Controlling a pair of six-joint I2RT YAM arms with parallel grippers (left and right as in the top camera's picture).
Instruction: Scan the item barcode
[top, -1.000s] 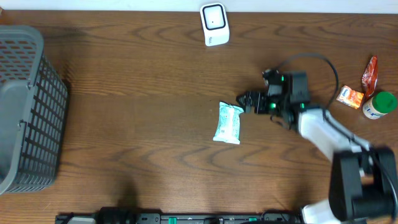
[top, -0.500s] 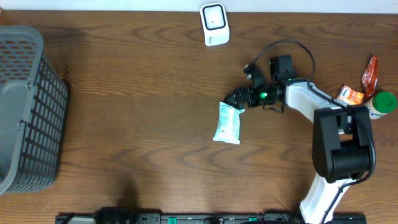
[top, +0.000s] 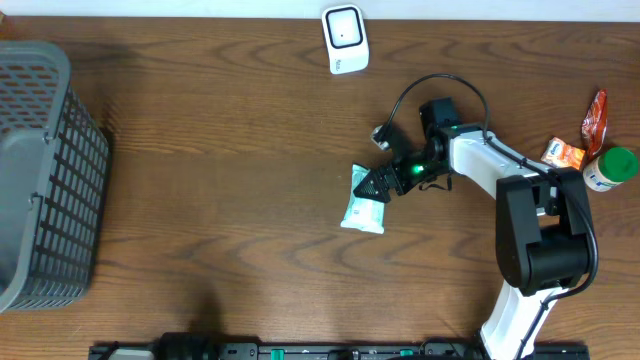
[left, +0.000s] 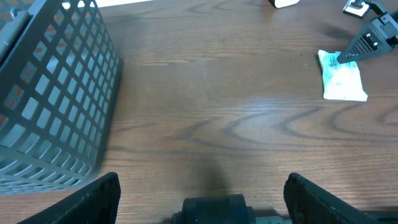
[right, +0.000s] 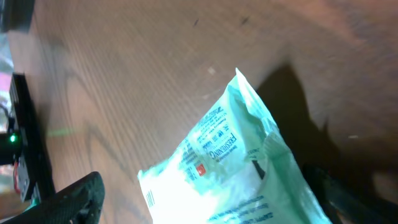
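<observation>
The right gripper (top: 374, 183) stands spread wide over the upper corner of the pale green packet (top: 363, 203). The left gripper (left: 202, 182) is spread too, well apart from it

The wooden tabletop (top: 220, 180) carried a grey mesh basket (top: 75, 200) against its left edge and a white scanner (top: 345, 38) at the middle of its far edge. A pale green packet (top: 364, 205) lay flat a little right of centre, well apart from both. By the right edge an orange carton (top: 566, 156), a red sachet (top: 595, 118) and a green-capped white bottle (top: 611, 168) were clustered close together.
</observation>
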